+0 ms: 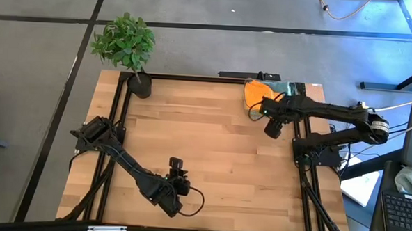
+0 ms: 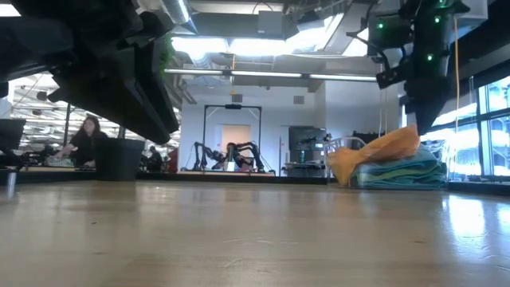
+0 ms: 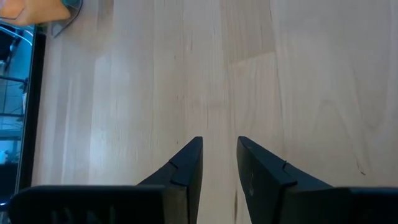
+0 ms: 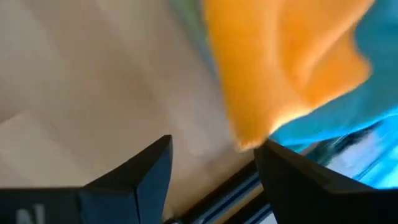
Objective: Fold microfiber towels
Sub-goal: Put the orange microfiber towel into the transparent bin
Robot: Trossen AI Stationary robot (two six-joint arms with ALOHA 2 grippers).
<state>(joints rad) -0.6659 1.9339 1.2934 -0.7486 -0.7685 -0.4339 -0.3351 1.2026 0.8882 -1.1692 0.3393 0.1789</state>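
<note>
Here the right gripper (image 4: 211, 162), fingers apart beside the soft orange microfiber towel (image 1: 254, 94), may snag several stacked cloths; the left gripper (image 3: 219, 163) waits, fingers slightly apart.

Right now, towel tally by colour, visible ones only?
Orange towel: 1
Teal towel: 1
Total visible: 2, stacked in one pile at the table's far right corner; any others beneath can't be told apart.
The open right gripper hangs beside the pile; the left gripper waits open near the front edge.
</note>
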